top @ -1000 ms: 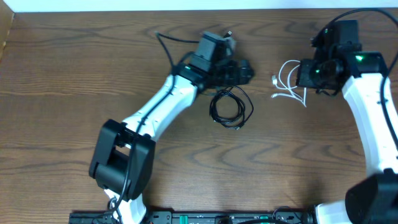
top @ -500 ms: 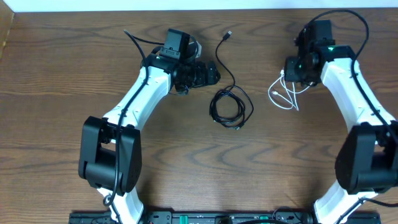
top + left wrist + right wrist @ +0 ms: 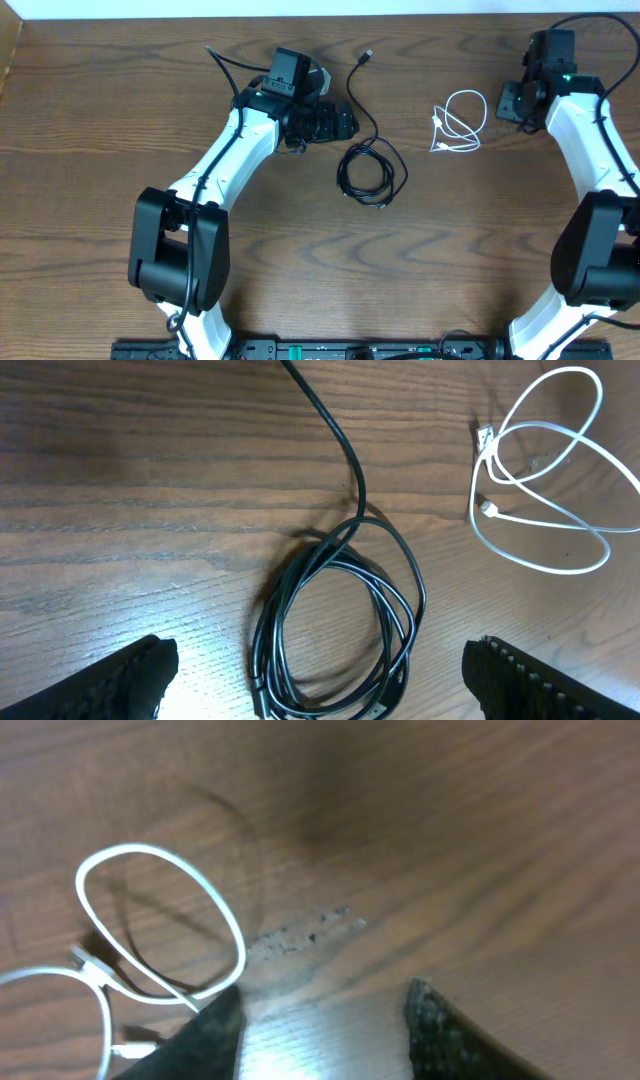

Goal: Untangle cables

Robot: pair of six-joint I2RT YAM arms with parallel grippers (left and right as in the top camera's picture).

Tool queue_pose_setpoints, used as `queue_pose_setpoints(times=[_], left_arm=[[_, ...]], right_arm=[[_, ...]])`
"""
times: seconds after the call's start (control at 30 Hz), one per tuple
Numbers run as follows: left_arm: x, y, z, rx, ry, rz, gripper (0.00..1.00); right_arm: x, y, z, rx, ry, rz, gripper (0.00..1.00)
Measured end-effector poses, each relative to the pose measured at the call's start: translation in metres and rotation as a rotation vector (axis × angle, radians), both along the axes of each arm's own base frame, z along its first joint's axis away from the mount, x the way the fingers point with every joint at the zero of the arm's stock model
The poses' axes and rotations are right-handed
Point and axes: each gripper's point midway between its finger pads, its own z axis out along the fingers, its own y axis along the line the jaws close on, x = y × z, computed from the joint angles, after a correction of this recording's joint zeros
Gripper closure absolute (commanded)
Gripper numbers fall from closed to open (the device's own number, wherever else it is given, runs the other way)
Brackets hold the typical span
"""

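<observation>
On a brown wood-grain table [image 3: 100,200], the left gripper [image 3: 338,122] hovers with fingers [image 3: 120,680] spread wide and empty near one black cable [image 3: 372,172], a thin cord in a round coil with a trailing tail; the right gripper [image 3: 512,101], parted and empty, sits beside one white cable [image 3: 462,118], loosely looped

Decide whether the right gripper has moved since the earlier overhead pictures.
Yes. Judged against the coiled black cable, which has stayed put, the right gripper has shifted rightward and now sits clear to the right of the white cable.
</observation>
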Motion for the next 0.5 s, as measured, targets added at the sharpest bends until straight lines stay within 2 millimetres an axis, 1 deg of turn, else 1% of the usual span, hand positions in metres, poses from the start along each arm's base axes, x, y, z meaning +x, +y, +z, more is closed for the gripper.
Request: queue_pose_setpoints(times=[0.1,0.17,0.23,0.33,0.4,0.43,0.5], left_arm=[[0.0,0.0,0.0,0.0,0.0,0.001,0.04],[0.0,0.0,0.0,0.0,0.0,0.0,0.04],[0.0,0.0,0.0,0.0,0.0,0.0,0.04],[0.0,0.0,0.0,0.0,0.0,0.0,0.04],[0.0,0.0,0.0,0.0,0.0,0.0,0.04],[0.0,0.0,0.0,0.0,0.0,0.0,0.04],[0.0,0.0,0.0,0.0,0.0,0.001,0.04]], right_arm=[[0.005,0.005,-0.013,0.059,0.009,0.07,0.2],[0.007,0.011,-0.026,0.115,0.022,0.141,0.14],[0.009,0.019,-0.038,0.19,0.024,0.225,0.11],[0.009,0.025,-0.057,0.308,0.024,0.315,0.06],[0.007,0.028,-0.066,0.393,0.014,0.369,0.03],[0.006,0.029,-0.068,0.433,0.005,0.391,0.01],[0.005,0.029,-0.066,0.496,-0.026,0.433,0.01]])
